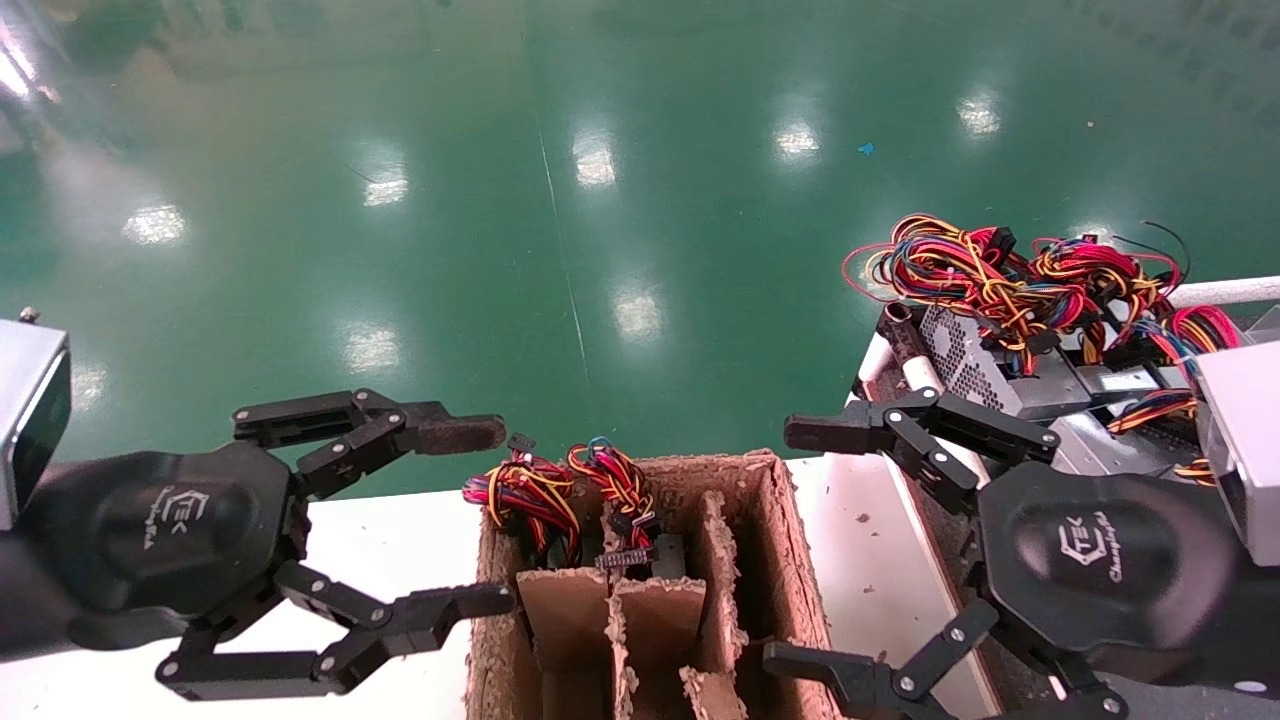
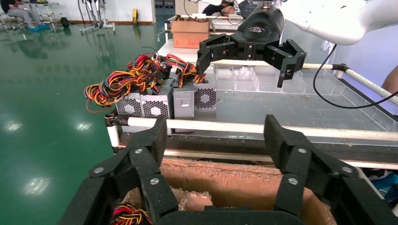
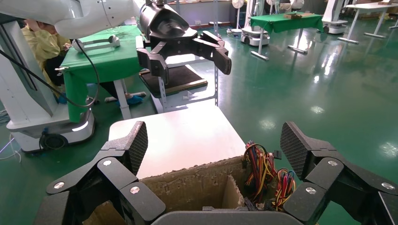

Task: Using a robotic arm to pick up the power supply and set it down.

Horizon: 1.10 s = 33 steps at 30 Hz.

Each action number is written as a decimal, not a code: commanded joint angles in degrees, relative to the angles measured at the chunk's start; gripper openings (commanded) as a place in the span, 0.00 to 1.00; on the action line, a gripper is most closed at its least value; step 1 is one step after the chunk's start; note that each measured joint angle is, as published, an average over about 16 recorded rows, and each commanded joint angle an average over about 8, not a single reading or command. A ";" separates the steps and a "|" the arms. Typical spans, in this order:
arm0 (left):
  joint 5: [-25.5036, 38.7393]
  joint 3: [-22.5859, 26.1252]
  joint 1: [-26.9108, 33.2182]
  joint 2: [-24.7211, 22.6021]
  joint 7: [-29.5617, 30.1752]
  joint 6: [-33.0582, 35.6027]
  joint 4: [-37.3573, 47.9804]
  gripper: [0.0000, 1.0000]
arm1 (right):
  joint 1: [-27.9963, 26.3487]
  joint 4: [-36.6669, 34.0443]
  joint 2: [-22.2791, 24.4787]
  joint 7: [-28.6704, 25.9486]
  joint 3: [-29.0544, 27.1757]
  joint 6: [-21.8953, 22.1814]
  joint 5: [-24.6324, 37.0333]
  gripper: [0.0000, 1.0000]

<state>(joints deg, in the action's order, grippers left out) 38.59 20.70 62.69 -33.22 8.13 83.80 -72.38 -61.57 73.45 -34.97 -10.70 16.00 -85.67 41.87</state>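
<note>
Both of your grippers hang spread wide and empty: the left gripper (image 1: 455,520) by the cardboard box (image 1: 790,560), the right gripper (image 1: 815,545) on its other side. Your right one is nearer the power supply (image 1: 985,375), which sits just past it on the cart (image 1: 885,345), wires on top.

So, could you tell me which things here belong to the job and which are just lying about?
Job: power supplies on the right; right gripper, open; left gripper, open; divided cardboard box.
Lying about: green tables, small cardboard box.
</note>
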 commanded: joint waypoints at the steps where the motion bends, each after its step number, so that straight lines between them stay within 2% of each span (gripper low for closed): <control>1: 0.00 0.00 0.00 0.00 0.00 0.00 0.00 0.00 | 0.00 0.00 0.00 0.00 0.00 0.00 0.00 1.00; 26: 0.00 0.00 0.00 0.00 0.00 0.00 0.00 0.00 | 0.08 -0.17 -0.10 -0.12 0.14 0.37 0.31 1.00; 33: 0.00 0.01 0.01 0.00 0.00 0.00 0.01 0.86 | -0.29 -0.06 -0.81 -2.05 1.47 4.46 3.95 1.00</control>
<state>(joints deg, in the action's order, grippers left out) 38.59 20.70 62.70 -33.22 8.12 83.80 -72.37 -62.20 73.64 -36.13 -13.34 17.94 -80.72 46.65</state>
